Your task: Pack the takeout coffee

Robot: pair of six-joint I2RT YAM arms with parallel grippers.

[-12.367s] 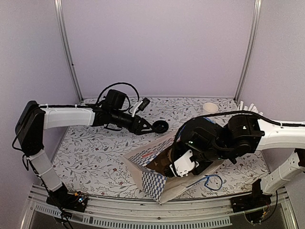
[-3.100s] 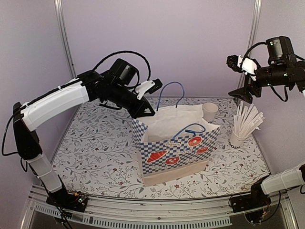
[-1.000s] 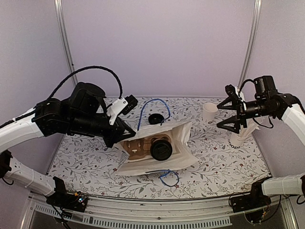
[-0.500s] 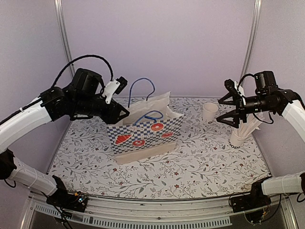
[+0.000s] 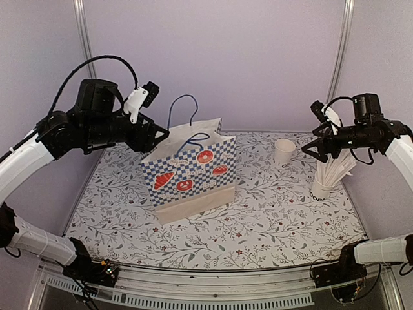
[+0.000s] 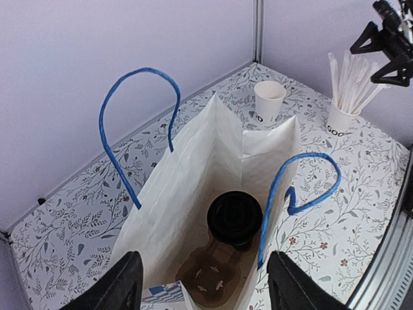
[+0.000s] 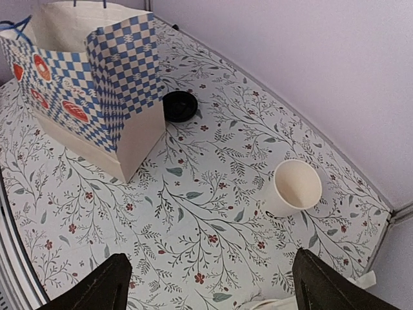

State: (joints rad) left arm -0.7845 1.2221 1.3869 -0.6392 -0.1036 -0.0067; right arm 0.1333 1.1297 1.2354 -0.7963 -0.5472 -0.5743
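The takeout coffee (image 6: pixel 235 218) shows only in the left wrist view. Its black lid sits deep inside the paper bag (image 6: pixel 193 181), in a brown cardboard carrier (image 6: pixel 216 274). In the top view the blue-checked bag (image 5: pixel 190 174) stands upright and hides the cup. My left gripper (image 5: pixel 155 137) hovers above the bag's left side, open and empty; its fingertips (image 6: pixel 126 284) frame the bag mouth. My right gripper (image 5: pixel 314 145) is open and empty, high over the right side of the table.
A lidless white cup (image 5: pixel 284 151) stands at the back right, also in the right wrist view (image 7: pixel 293 187). A white cup of long sticks (image 5: pixel 322 187) stands near the right wall. A loose black lid (image 7: pixel 180 106) lies behind the bag (image 7: pixel 97 71).
The bag, lying tipped open a second ago, now stands upright with the coffee inside. My left gripper has risen up and left, off the bag. My right gripper has shifted slightly right.
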